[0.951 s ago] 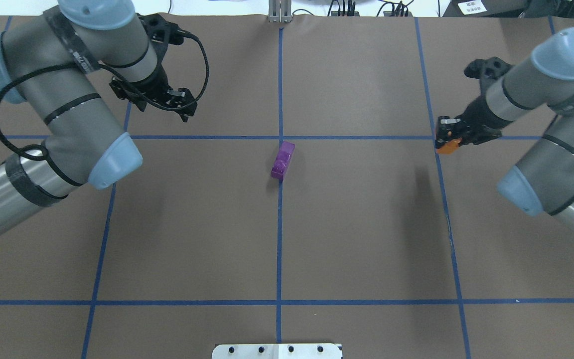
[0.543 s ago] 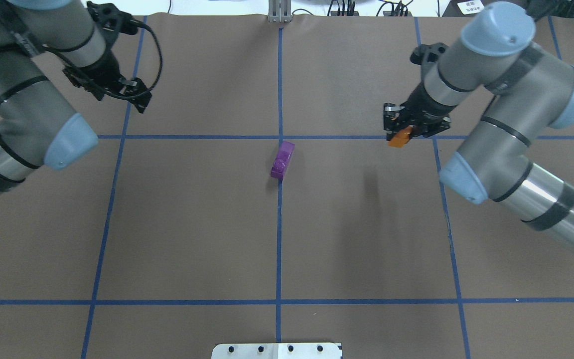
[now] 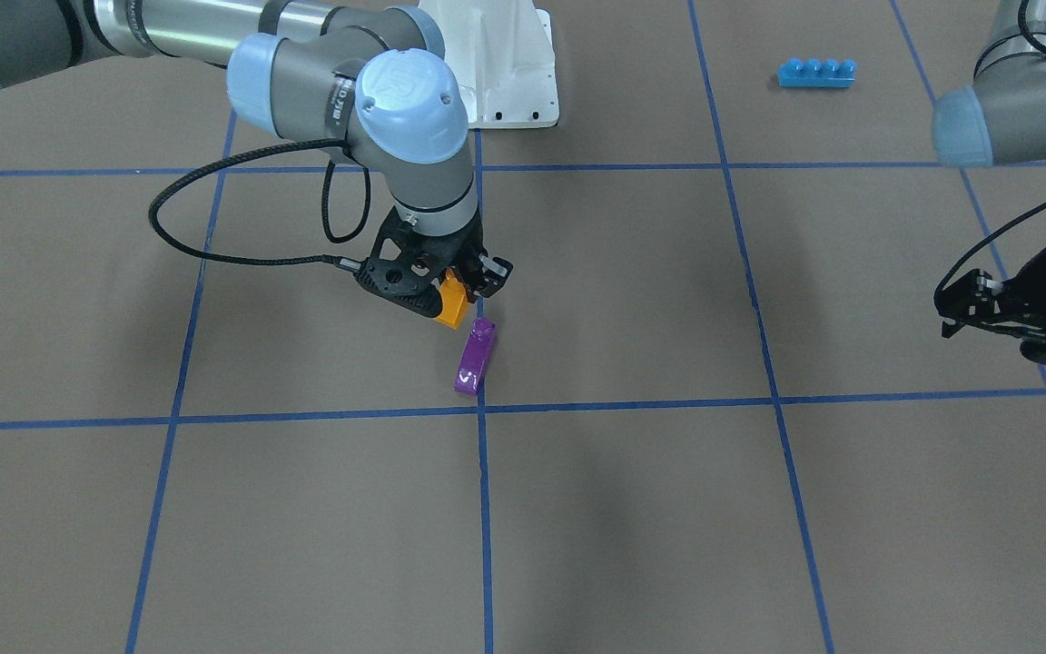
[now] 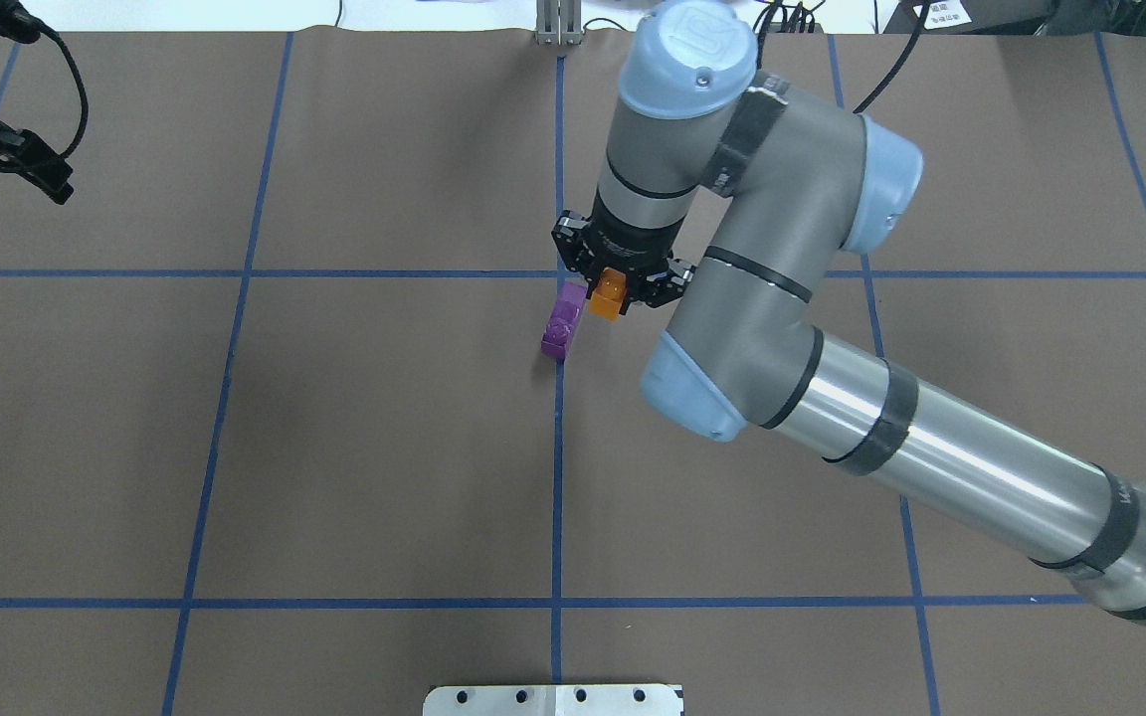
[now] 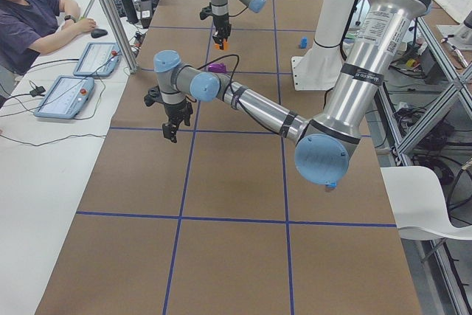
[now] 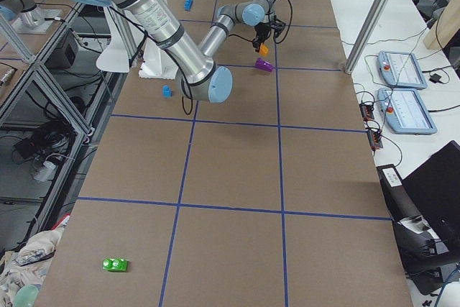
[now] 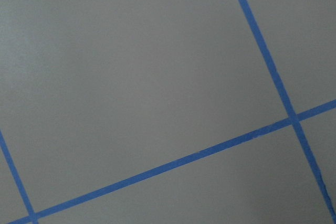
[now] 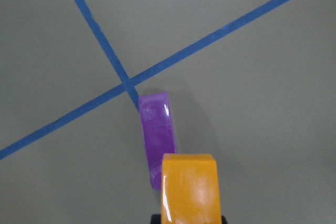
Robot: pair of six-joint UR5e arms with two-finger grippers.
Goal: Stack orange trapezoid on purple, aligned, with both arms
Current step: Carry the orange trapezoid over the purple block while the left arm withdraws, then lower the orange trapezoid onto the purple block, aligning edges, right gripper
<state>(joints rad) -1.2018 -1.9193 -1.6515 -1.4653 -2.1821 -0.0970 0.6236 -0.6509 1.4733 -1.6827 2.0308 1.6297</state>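
The purple block (image 4: 562, 321) lies on the brown table by the centre tape cross; it also shows in the front view (image 3: 475, 356) and the right wrist view (image 8: 156, 132). My right gripper (image 4: 613, 290) is shut on the orange trapezoid (image 4: 609, 295) and holds it just above and beside the purple block's far end, apart from it. The orange trapezoid also shows in the front view (image 3: 453, 303) and the right wrist view (image 8: 189, 190). My left gripper (image 4: 28, 167) is open and empty at the table's far left, also seen in the front view (image 3: 966, 307).
A long blue four-stud brick (image 3: 816, 72) lies near the robot's base on its left side. A small blue block (image 6: 167, 91) and a green block (image 6: 115, 264) lie farther off. An operator (image 5: 29, 20) sits beyond the table's far edge.
My right arm has swept left with the orange trapezoid from the right grid line to the purple block. My left arm has drawn back to the left edge.
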